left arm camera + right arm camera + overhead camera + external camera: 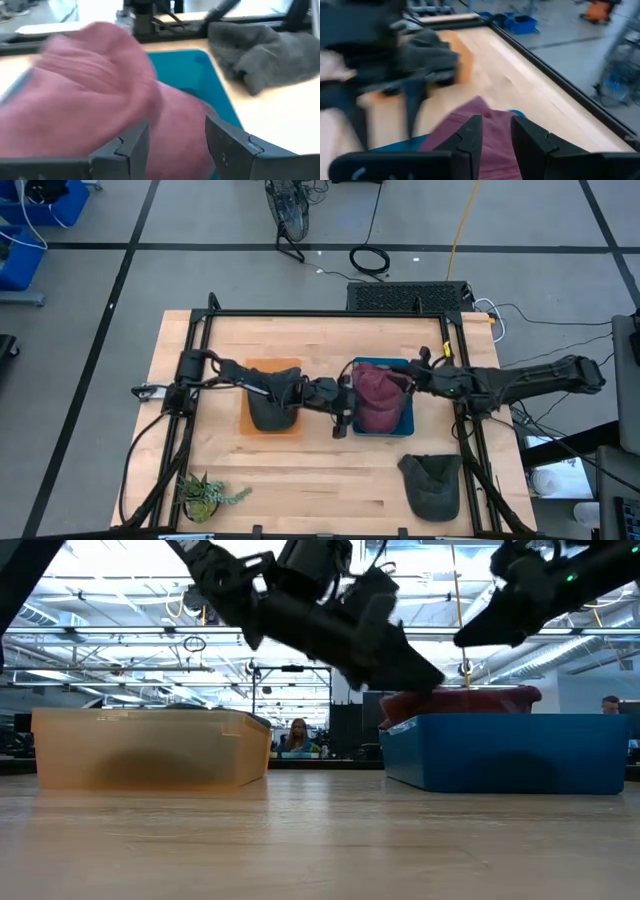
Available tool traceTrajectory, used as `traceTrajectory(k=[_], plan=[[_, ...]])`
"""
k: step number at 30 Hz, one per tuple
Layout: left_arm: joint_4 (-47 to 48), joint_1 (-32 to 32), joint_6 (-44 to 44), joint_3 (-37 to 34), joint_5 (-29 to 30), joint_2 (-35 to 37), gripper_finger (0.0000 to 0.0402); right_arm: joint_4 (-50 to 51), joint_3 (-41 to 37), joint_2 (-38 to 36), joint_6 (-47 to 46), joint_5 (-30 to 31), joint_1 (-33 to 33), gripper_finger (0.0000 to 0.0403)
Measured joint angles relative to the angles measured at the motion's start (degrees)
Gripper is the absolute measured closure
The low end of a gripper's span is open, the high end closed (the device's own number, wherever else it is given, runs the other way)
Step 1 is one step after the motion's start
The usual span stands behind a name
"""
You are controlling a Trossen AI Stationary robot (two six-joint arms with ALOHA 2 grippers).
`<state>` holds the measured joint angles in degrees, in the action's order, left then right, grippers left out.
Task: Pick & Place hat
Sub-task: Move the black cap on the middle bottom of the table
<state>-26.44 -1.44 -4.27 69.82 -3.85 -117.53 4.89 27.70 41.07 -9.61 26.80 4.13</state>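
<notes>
A maroon hat (377, 395) lies heaped in the blue bin (404, 425) on the tabletop (330, 470). The left pincer (344, 406) hovers at the bin's rim, fingers parted and empty. The right pincer (410, 384) sits over the hat; I cannot tell whether it grips. To seat the hat well, press the fabric low inside the bin's walls before withdrawing.

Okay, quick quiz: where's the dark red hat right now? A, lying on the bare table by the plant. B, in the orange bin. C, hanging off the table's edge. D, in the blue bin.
D: the high view shows the dark red hat in the blue bin, while the orange bin holds a dark grey hat.
</notes>
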Motion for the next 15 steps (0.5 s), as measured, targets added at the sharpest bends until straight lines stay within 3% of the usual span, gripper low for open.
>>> traceTrajectory(k=[7,15], plan=[[16.47,2.96,-1.44,0.02,1.99,10.89,0.0211,0.73,0.04,-1.48,0.61,-0.12,8.99,0.0314],[27.80,3.07,-2.80,-1.63,6.68,22.52,0.0211,20.04,8.02,3.16,-10.16,-2.33,18.98,0.0314]])
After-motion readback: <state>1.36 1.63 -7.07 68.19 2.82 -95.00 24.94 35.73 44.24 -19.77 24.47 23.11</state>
